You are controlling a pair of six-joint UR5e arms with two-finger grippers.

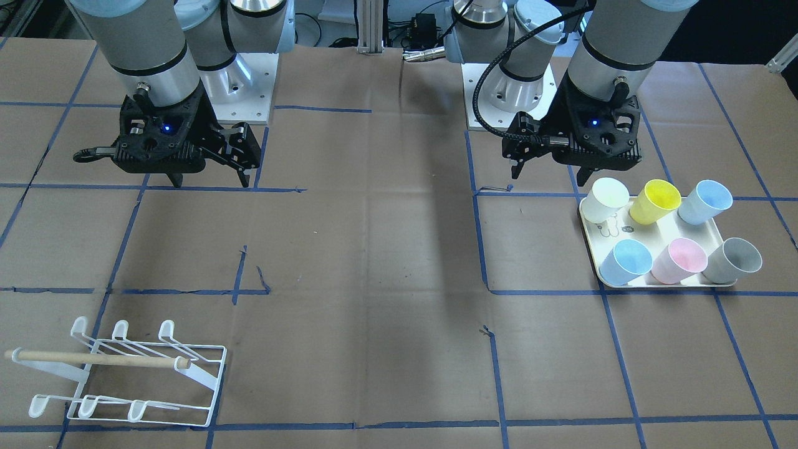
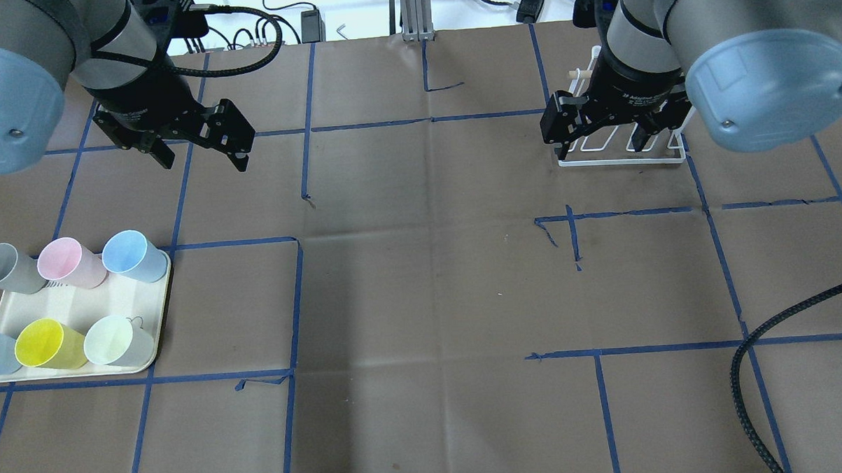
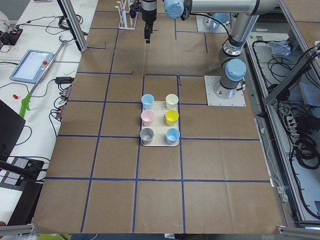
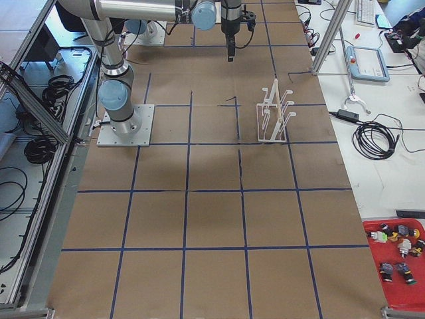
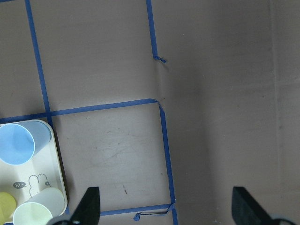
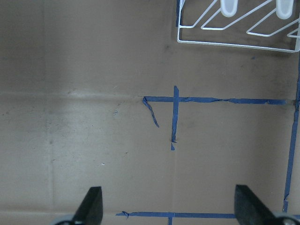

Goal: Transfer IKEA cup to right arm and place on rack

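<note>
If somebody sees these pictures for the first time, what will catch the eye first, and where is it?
First the six coloured cups, standing in two rows on a cream tray at the robot's left side. Next the white wire rack with its wooden bar, empty, far across on the robot's right. Over the brown paper hang the left gripper and the right gripper, both open and holding nothing.

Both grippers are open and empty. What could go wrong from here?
1. The six cups stand crowded on the tray; the open left gripper may knock a neighbour while closing on one.
2. The rack sits far across the table, so the cup passes to the right gripper in mid-air; a slip drops it.
</note>
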